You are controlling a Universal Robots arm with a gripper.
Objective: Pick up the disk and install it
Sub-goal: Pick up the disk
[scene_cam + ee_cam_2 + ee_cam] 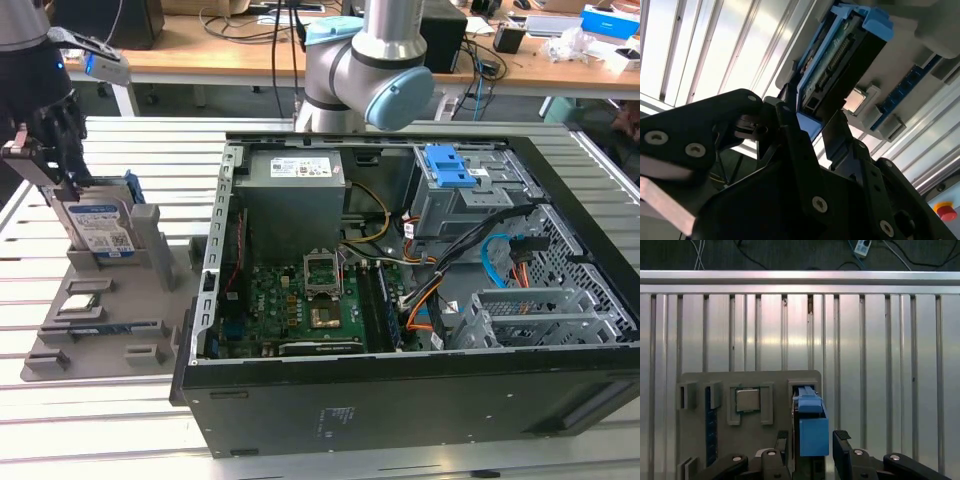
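End effector (812, 437) is at the upper left of the exterior view, down over the disk (100, 228). It is not gripping yet as far as I can see. In the first wrist view its two black fingers (842, 445) stand apart on either side of the disk's blue frame (812, 432), thin gap each side. So I call it spread and straddling.

Disk stands upright on edge in a slot of the grey holder (110, 300). Holder lies on the slatted metal surface (90, 420) at the exterior view's left, just beside the open computer case (400, 400). A small chip (747, 400) sits in another pocket of the same holder. The drive bay with its blue latch (447, 165) is inside the case, upper right of the exterior view. Disk is outside the case, so install not done.

Handling, my guess:
- **Weight and grip:** stiff and dense, heavy for its size. The smooth metal faces could slip under a weak pinch.
- **Fragility:** shock-sensitive, so no knocks against holder or case.
- **Where to hold:** the blue frame is thin plastic and likely flexes. Better to squeeze across the two broad flat faces near the exposed edge, as the fingers are lined up now.
- **Keep off:** the connector (832, 67) and the bare circuit side in the second wrist view.
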